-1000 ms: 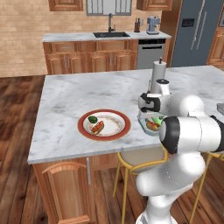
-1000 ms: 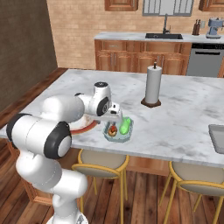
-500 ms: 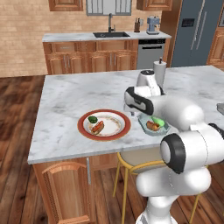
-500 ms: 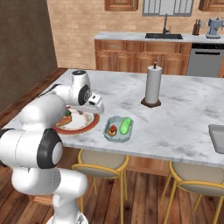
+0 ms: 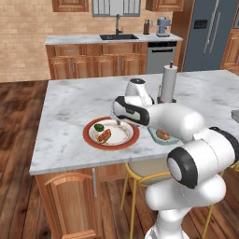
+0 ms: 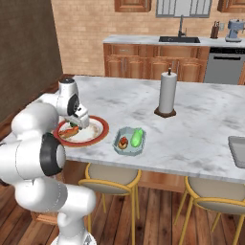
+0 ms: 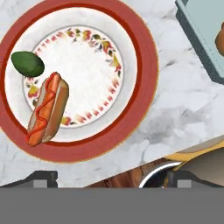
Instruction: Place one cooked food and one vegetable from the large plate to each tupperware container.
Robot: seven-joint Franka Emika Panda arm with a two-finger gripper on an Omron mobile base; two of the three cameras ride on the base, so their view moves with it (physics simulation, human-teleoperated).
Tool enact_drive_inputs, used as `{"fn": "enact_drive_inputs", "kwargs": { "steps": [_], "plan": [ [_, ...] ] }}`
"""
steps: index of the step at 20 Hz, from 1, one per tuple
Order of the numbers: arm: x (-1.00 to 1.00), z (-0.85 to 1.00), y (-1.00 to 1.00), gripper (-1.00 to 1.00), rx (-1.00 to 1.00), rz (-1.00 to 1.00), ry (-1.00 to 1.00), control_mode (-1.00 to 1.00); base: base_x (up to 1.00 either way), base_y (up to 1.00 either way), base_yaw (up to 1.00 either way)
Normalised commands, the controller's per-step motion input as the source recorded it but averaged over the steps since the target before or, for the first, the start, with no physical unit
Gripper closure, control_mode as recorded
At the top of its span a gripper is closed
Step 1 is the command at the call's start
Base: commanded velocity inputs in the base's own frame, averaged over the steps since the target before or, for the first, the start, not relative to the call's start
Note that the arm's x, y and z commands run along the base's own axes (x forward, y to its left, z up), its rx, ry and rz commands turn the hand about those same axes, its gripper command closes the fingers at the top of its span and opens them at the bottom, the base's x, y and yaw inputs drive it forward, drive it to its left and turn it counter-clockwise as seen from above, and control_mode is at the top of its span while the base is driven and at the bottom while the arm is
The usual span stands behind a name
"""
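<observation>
Partly cropped, the pale tupperware container [image 7: 204, 39] shows one food piece [image 7: 220, 39].

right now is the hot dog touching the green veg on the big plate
Apart. The hand view shows it plainly: a strip of white plate separates the hot dog from the dark green vegetable lying beyond its end.

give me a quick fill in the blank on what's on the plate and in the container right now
1. On the plate, the hot dog lies beside a dark ____ vegetable.
2. The container by the plate holds ____ items.
3. The paper towel roll stands ____ on the island.
4. The gripper hovers over the ____.

Missing words: green; two; upright; plate
</observation>
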Motion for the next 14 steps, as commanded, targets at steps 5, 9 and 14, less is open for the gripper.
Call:
{"fn": "enact_drive_inputs", "kwargs": {
  "steps": [5, 9, 14],
  "plan": [
    [0.16, -0.34, 0.98, -1.00, 0.00, 0.00, 0.00, -1.00, 0.00, 0.00, 0.00],
    [0.70, -0.45, 0.28, -1.00, 0.00, 0.00, 0.04, -1.00, 0.00, 0.00, 0.00],
    [0.71, -0.31, 0.00, -1.00, -0.07, -0.01, 0.12, -1.00, 0.00, 0.00, 0.00]
  ]
}}
